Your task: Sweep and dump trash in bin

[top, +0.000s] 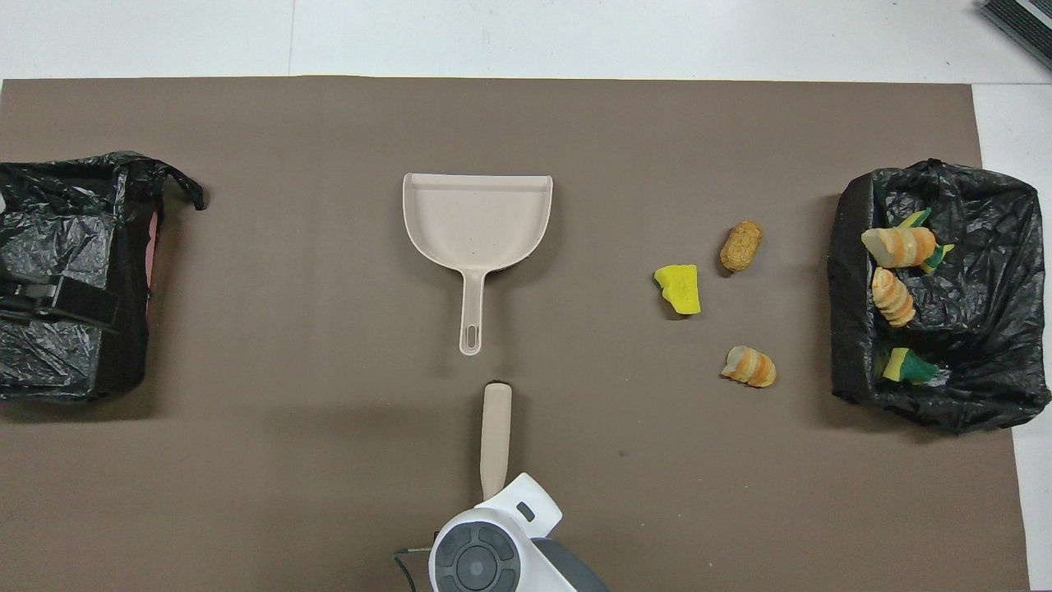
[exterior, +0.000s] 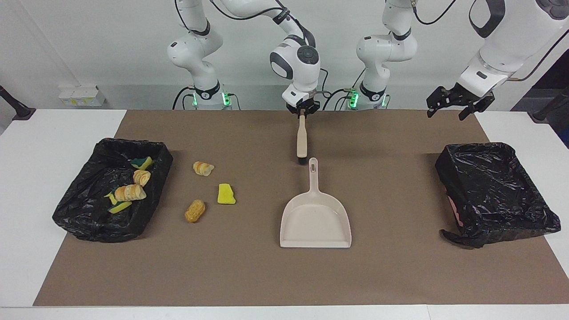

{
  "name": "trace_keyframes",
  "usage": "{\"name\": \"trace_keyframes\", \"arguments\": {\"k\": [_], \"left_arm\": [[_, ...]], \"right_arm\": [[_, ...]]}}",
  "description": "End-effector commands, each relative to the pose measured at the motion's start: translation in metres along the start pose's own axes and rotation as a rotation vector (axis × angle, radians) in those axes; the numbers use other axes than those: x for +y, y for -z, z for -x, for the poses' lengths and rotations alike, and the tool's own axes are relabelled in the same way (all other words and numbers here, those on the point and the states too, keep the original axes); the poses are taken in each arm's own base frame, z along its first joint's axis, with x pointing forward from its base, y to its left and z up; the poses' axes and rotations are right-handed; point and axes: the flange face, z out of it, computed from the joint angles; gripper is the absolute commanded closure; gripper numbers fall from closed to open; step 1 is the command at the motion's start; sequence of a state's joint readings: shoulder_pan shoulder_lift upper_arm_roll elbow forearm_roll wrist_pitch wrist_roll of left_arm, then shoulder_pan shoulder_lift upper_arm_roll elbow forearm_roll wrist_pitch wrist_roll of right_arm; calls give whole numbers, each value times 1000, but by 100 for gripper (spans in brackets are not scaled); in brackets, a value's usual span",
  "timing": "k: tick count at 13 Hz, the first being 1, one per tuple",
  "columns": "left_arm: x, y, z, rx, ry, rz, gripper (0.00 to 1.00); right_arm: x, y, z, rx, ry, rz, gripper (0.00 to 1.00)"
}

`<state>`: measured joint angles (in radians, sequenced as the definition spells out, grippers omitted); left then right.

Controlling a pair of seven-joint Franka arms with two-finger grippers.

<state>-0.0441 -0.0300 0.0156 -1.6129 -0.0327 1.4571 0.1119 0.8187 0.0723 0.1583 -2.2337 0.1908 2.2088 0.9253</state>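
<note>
While my left tool (exterior: 454, 105) waits in the air with its jaws spread wide and nothing in them, over the tabletop's (exterior: 35, 146) edge near the bin (exterior: 495, 191) at that arm's end, I see nothing in that black-lined bin. My other bin (exterior: 89, 209), at the right arm's end, holds four pieces of trash: a bread roll (exterior: 130, 192), a smaller pastry (exterior: 142, 177), a green-backed sponge (exterior: 142, 162) and another sponge bit (exterior: 119, 206) partly under the roll.

My right tool (exterior: 302, 111) is closed on the end of the brush (exterior: 301, 141) handle. That brush lies along the mat (exterior: 249, 275), bristle end pointing away from me, just short of the dustpan (exterior: 315, 218) handle tip; I cannot tell if they touch. The dustpan lies flat, its mouth facing away from me.

Three scraps lie loose on the mat between the dustpan and the filled bin: a pastry piece (exterior: 203, 168) nearest me, a yellow sponge (exterior: 226, 194) farther out, and a corn-cob-like piece (exterior: 195, 210) farthest. All three are well apart from my right tool and the brush, toward the right arm's end.
</note>
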Motion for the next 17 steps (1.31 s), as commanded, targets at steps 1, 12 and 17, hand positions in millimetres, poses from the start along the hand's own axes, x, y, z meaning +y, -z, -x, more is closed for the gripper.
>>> {"name": "trace_keyframes", "arguments": {"k": [1, 12, 17], "left_arm": [[-3, 6, 2, 5, -3, -13, 0], [136, -11, -28, 187, -42, -9, 0], [231, -106, -80, 175, 9, 0, 0]], "right_arm": [[15, 26, 1, 19, -54, 5, 100], [164, 43, -34, 1, -340, 207, 100], [217, 40, -64, 28, -502, 332, 100]]}}
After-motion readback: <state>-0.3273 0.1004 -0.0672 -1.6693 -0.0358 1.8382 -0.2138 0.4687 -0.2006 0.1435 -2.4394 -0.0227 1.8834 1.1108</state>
